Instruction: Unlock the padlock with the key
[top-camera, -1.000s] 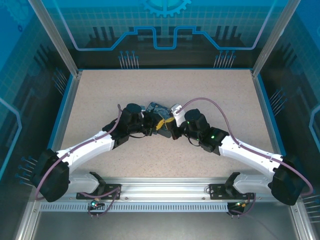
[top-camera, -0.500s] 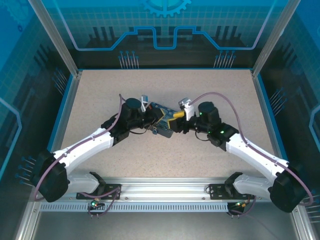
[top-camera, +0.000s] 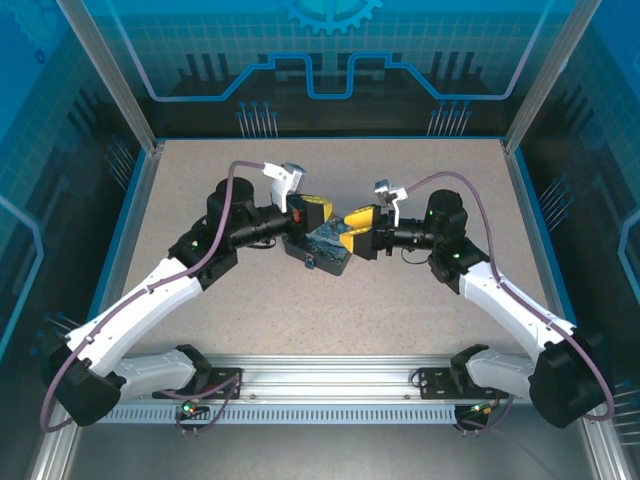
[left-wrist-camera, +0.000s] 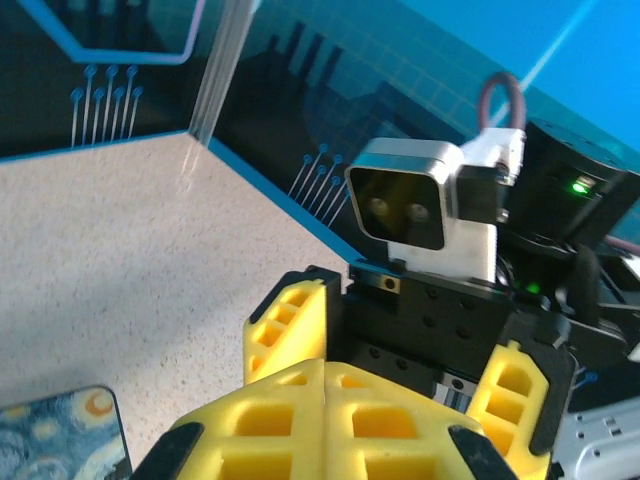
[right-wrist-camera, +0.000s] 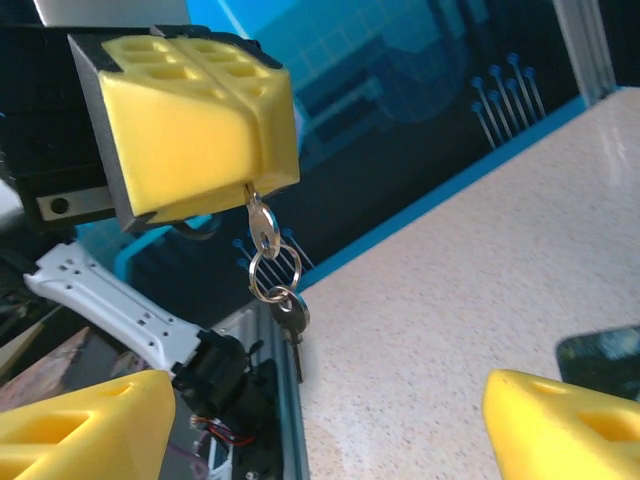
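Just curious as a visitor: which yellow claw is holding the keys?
The left gripper: shut on the key, with a ring and second key dangling below. The right gripper is open and empty.

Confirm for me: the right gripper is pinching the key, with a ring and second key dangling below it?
No, the left gripper pinches the key; the ring and second key do dangle below it. The right wrist view shows this.
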